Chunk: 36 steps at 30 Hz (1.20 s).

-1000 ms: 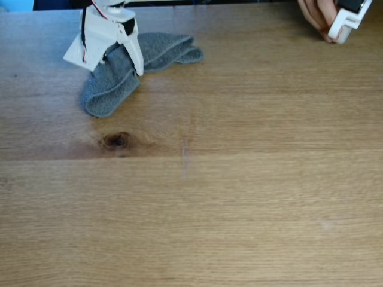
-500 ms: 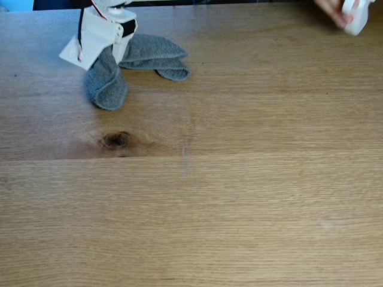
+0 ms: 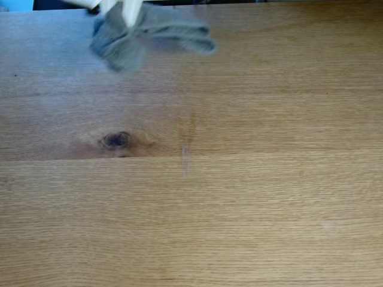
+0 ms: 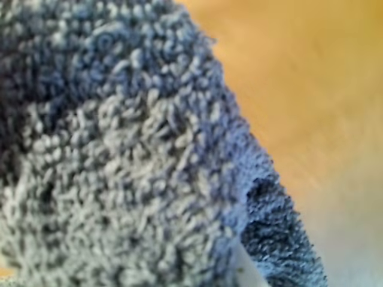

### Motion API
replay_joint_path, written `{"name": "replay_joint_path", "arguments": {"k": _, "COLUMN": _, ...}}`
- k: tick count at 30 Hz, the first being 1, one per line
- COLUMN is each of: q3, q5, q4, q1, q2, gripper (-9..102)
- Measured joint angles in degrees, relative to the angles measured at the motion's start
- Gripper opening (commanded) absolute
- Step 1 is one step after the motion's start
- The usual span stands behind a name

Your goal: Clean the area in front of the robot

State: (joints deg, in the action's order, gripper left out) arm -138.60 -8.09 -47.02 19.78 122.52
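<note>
The counter point(image 3: 239, 209) is a broad light-brown oak surface with fine grain and long plank seams running across the fixed view. One dark oval knot point(image 3: 116, 140) sits left of centre, roughly midway between the far and near edges. A faint pale streak point(image 3: 185, 158) lies to the right of the knot, on a plank seam. The rest of the visible surface carries nothing.

The grey terry cloth point(image 3: 143, 36) is left of centre on the counter, close to the far edge, blurred by motion in the fixed view. One lobe hangs down at the left; a longer fold stretches to the right. Whether its lower part touches the counter cannot be determined.

The robot point(image 3: 122, 9) shows as white plastic parts at the far edge, directly above the cloth and partly overlapping it. In the wrist view the cloth point(image 4: 119, 155) takes up the left and centre of the frame, its looped pile very close to the lens, with the counter point(image 4: 311, 89) out of focus behind it at the right.

The jaws are not clearly visible, but they are clamped on the cloth.
</note>
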Motion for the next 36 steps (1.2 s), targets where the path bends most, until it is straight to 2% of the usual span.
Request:
{"name": "replay_joint_path", "arguments": {"k": 5, "q3": -0.1, "q5": 0.4, "q4": -6.0, "q1": -15.1, "q2": 9.4, "gripper": 0}}
{"name": "replay_joint_path", "arguments": {"k": 10, "q3": -0.1, "q5": 4.7, "q4": -1.3, "q1": -21.1, "q2": 1.1, "gripper": 0}}
{"name": "replay_joint_path", "arguments": {"k": 16, "q3": 6.4, "q5": 8.1, "q4": 5.4, "q1": -21.9, "q2": -22.1, "gripper": 0}}
{"name": "replay_joint_path", "arguments": {"k": 25, "q3": 40.3, "q5": 7.0, "q4": 5.4, "q1": -21.8, "q2": -62.7, "gripper": 0}}
{"name": "replay_joint_path", "arguments": {"k": 30, "q3": 53.5, "q5": 7.3, "q4": 3.5, "q1": -21.8, "q2": -75.4, "gripper": 0}}
{"name": "replay_joint_path", "arguments": {"k": 36, "q3": 55.5, "q5": 8.3, "q4": 4.0, "q1": -21.2, "q2": -82.1, "gripper": 0}}
